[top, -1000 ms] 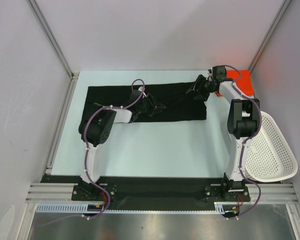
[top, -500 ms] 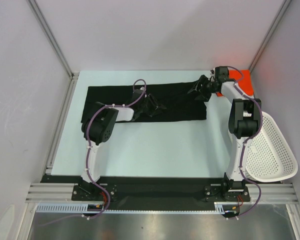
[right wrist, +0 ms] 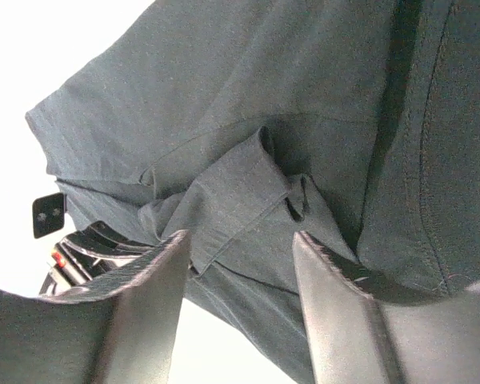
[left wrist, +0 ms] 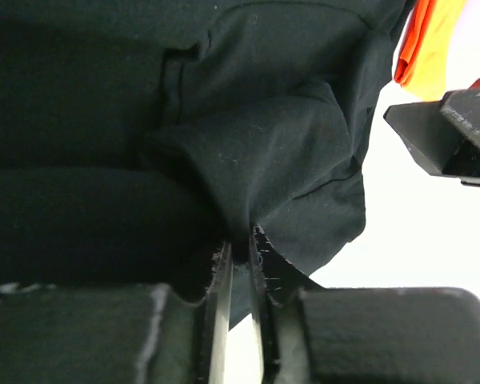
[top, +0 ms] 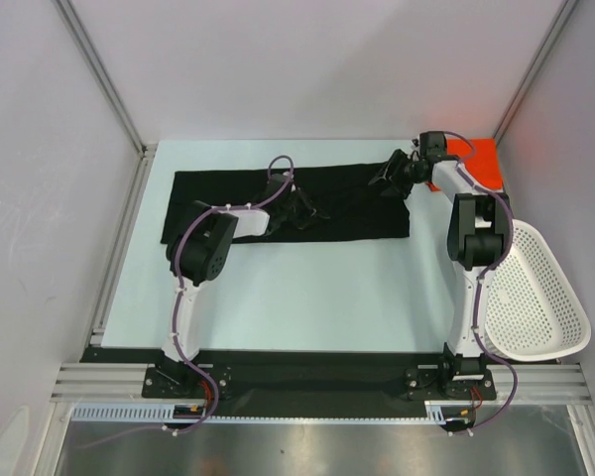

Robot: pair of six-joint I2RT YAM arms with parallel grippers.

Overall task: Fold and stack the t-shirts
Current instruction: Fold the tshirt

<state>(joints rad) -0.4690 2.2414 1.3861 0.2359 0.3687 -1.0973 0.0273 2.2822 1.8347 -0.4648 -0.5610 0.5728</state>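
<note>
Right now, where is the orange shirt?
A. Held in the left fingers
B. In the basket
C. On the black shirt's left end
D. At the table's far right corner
D: the orange shirt lies at the far right corner, beyond the right end of the black shirt and apart from the basket.

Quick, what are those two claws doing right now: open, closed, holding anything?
Left gripper: closed, pinching the black t-shirt.
Right gripper: open, straddling a fold of that shirt, not gripping.
</note>
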